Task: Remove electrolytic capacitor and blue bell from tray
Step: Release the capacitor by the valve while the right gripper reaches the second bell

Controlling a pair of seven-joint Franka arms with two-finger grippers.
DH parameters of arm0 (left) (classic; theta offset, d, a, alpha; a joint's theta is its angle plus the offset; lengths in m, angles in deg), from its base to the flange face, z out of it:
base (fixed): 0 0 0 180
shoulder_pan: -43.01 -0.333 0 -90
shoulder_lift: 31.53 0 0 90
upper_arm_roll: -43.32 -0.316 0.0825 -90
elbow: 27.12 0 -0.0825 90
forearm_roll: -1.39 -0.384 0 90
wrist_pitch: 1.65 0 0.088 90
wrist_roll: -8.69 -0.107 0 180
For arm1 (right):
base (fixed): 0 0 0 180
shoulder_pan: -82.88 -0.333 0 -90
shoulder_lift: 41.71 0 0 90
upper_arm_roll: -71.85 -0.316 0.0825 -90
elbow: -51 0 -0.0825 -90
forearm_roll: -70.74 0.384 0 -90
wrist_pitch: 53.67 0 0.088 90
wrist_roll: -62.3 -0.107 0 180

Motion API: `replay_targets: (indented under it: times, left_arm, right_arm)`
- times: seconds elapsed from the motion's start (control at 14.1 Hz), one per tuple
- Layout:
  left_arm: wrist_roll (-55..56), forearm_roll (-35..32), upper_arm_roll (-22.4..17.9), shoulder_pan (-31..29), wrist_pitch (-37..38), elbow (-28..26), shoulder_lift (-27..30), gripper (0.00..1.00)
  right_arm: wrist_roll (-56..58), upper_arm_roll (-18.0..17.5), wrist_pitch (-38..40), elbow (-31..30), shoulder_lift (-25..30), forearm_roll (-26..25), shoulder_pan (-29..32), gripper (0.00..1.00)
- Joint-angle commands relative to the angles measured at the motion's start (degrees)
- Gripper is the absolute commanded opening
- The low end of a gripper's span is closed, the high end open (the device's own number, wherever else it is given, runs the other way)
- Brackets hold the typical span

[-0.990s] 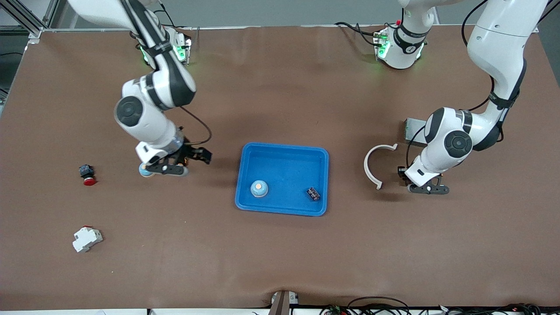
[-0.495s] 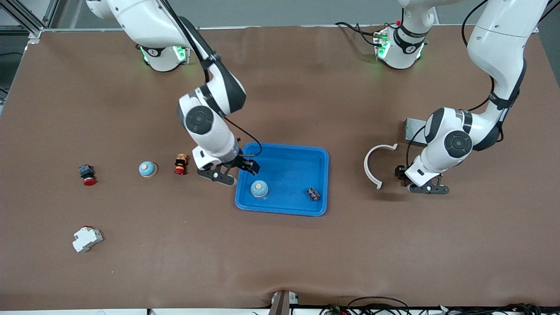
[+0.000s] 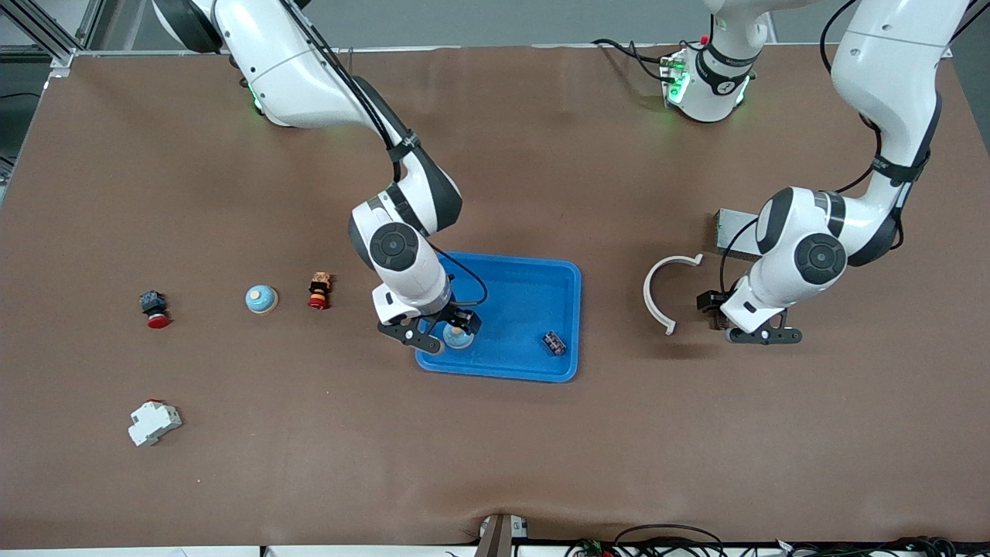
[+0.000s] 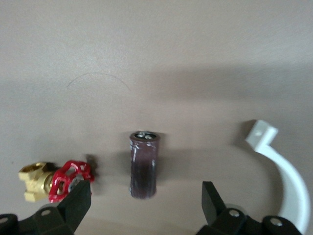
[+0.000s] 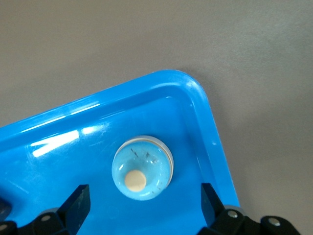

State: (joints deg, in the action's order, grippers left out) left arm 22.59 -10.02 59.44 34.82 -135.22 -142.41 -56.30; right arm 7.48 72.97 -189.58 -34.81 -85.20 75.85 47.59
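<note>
A light blue bell (image 3: 458, 335) with a cream button sits in the blue tray (image 3: 503, 267), in the corner nearest the front camera at the right arm's end. My right gripper (image 3: 442, 331) is open just above it, a finger on each side; the right wrist view shows the bell (image 5: 142, 167), the tray rim (image 5: 205, 112) and my gripper (image 5: 144, 210). A dark maroon cylindrical capacitor (image 4: 144, 164) lies on the table under my open, empty left gripper (image 4: 145, 196). In the front view the left gripper (image 3: 762, 334) hides it.
A small dark component (image 3: 553, 343) lies in the tray. A second blue bell (image 3: 261, 299), a red and orange part (image 3: 318, 290), a red push button (image 3: 154, 308) and a white breaker (image 3: 154, 422) lie toward the right arm's end. A white curved piece (image 3: 657, 298), a red valve (image 4: 54, 178) and a grey box (image 3: 731, 232) are by the left gripper.
My right arm has swung empty from over the bell on the table to over the bell in the tray. My left gripper has shifted only slightly.
</note>
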Motion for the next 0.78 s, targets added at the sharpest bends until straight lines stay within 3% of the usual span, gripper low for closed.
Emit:
replay_targets:
  times: [0.0,0.28,0.57,0.71]
  left_arm:
    - [4.09,2.52,2.86,-0.6,9.43,4.88,2.09,1.0]
    - [17.44,6.31,6.99,0.89,23.06,17.09,1.39,1.0]
    - [34.39,6.84,7.52,6.94,23.97,27.37,-1.5,1.0]
    - [44.32,7.37,7.35,10.98,23.97,30.37,-4.22,1.0]
  right_arm:
    - [-5.11,0.72,1.09,6.08,-4.75,-3.87,-1.53,1.0]
    - [-6.45,0.72,1.0,7.5,-6.7,-5.38,-1.62,1.0]
    - [-6.45,0.81,0.56,7.5,-7.14,-5.38,-2.06,1.0]
    - [-6.36,0.81,0.56,7.76,-7.22,-5.46,-1.98,0.86]
